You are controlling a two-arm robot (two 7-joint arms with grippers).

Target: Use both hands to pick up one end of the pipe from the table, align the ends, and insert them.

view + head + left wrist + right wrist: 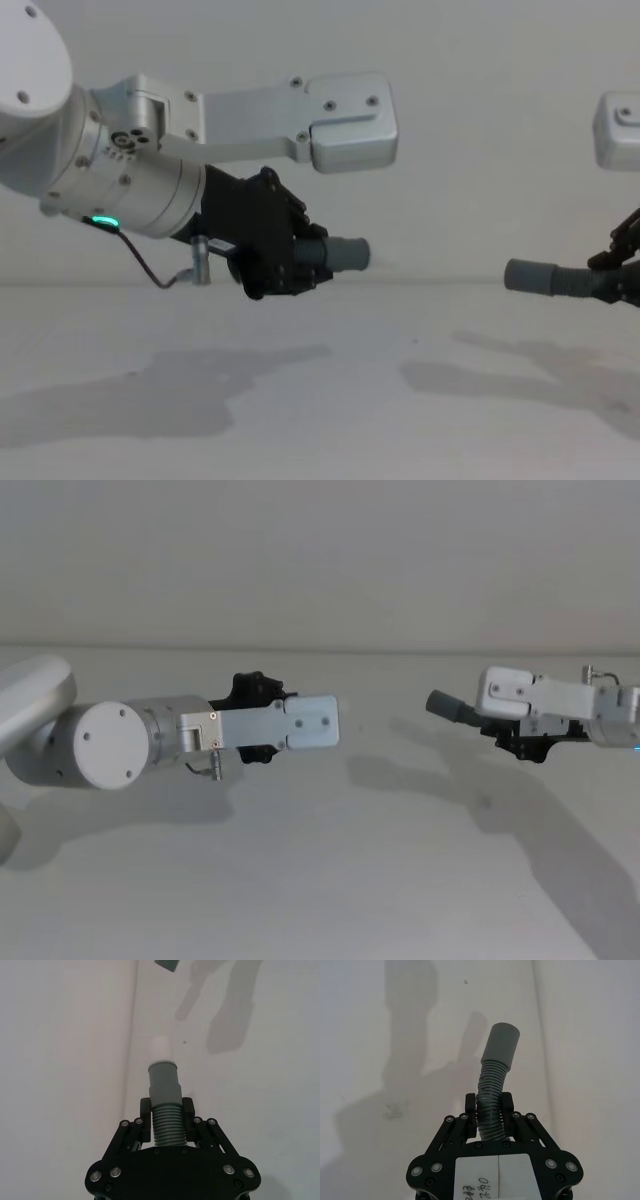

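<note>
While aloft, pipe (164,1091) ahead of left tool (167,1108) (right tool (489,1103) likewise).

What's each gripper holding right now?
Left gripper: closed on one hose piece.
Right gripper: closed on the other hose piece.

Left hose (340,254) in left claw (166,1110), right hose (545,278) in right claw (488,1105), well apart above the table (320,420).
</note>
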